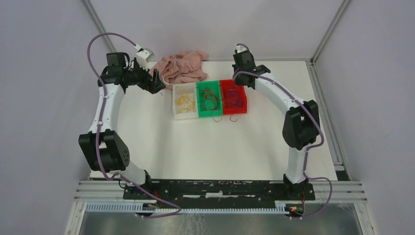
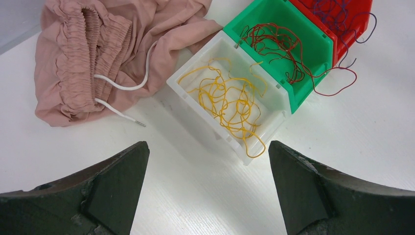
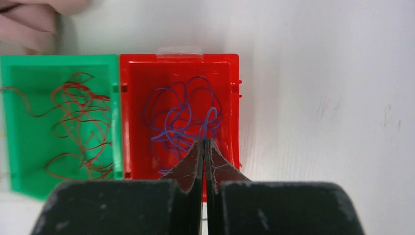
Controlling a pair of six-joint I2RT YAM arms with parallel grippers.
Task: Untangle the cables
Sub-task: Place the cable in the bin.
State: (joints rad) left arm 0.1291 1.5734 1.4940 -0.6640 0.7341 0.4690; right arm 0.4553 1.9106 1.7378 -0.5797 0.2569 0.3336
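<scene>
The cables lie sorted in three bins side by side. Yellow ones (image 2: 230, 98) fill the white bin (image 1: 178, 115). Red-brown ones (image 2: 276, 46) sit in the green bin (image 1: 199, 88), with one strand (image 2: 342, 81) trailing over its edge onto the table. Purple ones (image 3: 181, 117) curl in the red bin (image 3: 131, 122). My left gripper (image 2: 208, 161) hangs open over bare table just left of the white bin, nothing between its fingers. My right gripper (image 3: 204, 141) is shut, its tips over the purple cables; I cannot tell whether a strand is pinched.
A crumpled pink garment (image 1: 183, 66) with a white drawstring (image 2: 120, 85) lies at the back, touching the white bin's far corner. The cell's walls close in behind and on both sides. Bare white table (image 1: 210, 147) stretches in front of the bins.
</scene>
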